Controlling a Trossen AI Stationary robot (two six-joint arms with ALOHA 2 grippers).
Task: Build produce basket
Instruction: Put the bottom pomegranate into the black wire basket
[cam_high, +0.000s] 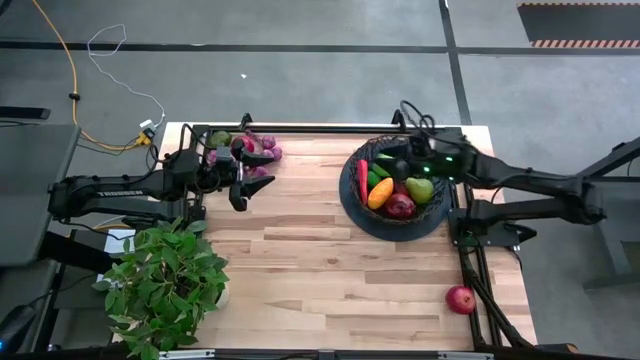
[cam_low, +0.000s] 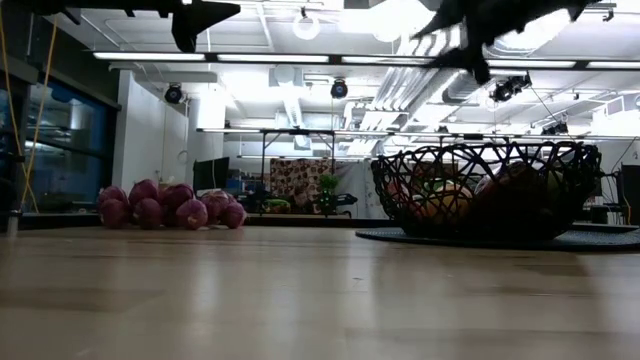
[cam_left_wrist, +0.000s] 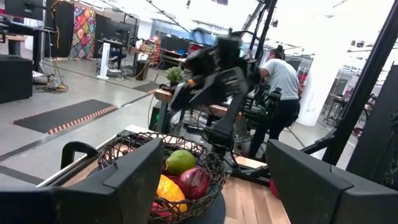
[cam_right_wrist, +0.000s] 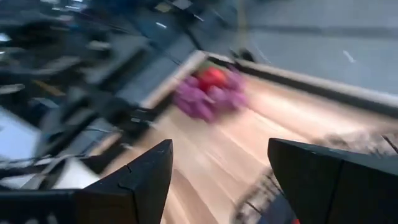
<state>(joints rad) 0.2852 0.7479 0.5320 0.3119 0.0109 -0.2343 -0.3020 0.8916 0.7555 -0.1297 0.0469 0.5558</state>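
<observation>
High view: the basket (cam_high: 352, 195) sits at the table's far right, filled with produce – a pear (cam_high: 419, 189), an oval orange (cam_high: 380, 193) fruit, a chilli (cam_high: 362, 179). The right gripper (cam_high: 403, 160) hovers over its far rim; the left gripper (cam_high: 240, 190) hangs beside the red onions (cam_high: 262, 150). One apple (cam_high: 460, 298) lies alone near the right edge.

Left wrist view: fingers (cam_left_wrist: 127, 180) spread, empty.

Right wrist view: fingers (cam_right_wrist: 140, 180) parted – nothing held.

The left arm reaches in from the left edge along the far side of the counter (cam_high: 330, 270), its left gripper (cam_high: 240, 195) raised off the surface with jaws apart and nothing between them. The right arm stretches in from the right edge, its right gripper (cam_high: 405, 160) held high, jaws spread wide and empty.
</observation>
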